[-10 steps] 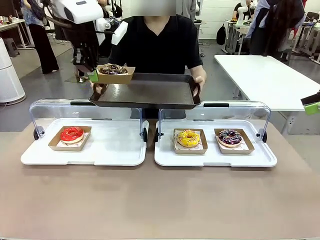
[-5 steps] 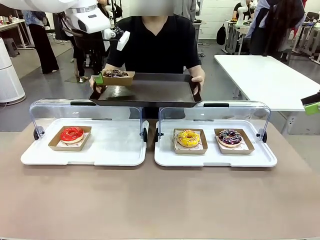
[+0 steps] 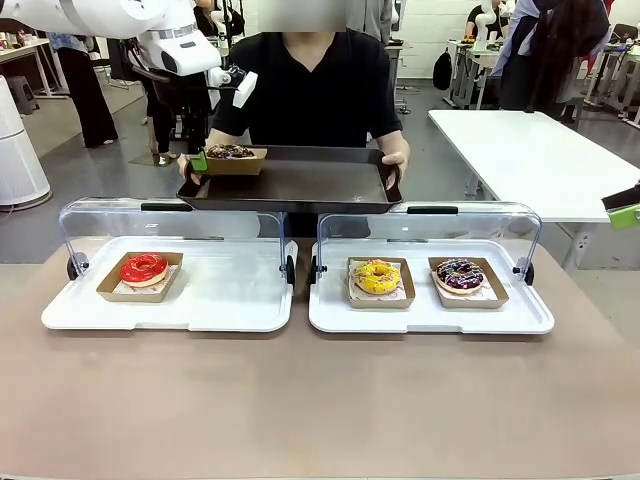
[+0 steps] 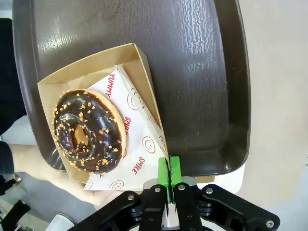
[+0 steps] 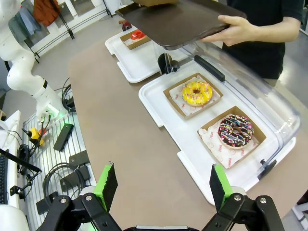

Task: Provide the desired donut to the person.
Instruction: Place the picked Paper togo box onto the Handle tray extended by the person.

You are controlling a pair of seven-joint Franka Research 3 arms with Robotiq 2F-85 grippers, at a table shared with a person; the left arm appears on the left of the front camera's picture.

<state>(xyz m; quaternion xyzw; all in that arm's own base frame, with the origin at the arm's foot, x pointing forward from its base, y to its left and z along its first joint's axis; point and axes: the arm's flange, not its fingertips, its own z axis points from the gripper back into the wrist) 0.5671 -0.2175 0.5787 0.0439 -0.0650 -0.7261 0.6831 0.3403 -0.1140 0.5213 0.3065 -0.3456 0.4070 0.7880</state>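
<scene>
**Front view.** The left fingers (image 3: 199, 160) are clenched on the edge of a paper carton (image 3: 245, 161) that carries the chocolate donut (image 3: 230, 151). The carton is at the left end of the dark tray (image 3: 300, 188). The person (image 3: 310, 90) holds this tray above the counter (image 3: 320, 400). The red donut (image 3: 143, 268), yellow donut (image 3: 377, 276) and sprinkled donut (image 3: 459, 274) lie in the open display cases (image 3: 430, 322).

**Left wrist view.** The green pads (image 4: 162, 171) pinch the carton's corner wall. The carton overlaps the tray's corner. Whether its base bears fully on the tray cannot be told.

**Right wrist view.** The right fingers (image 5: 107, 185) are spread wide above the counter and grasp nothing.

**Step in hand.** This is judged to be the placement stage of the delivery. The next move calls for releasing the carton wall, then withdrawing the left fingers without dragging the carton.
</scene>
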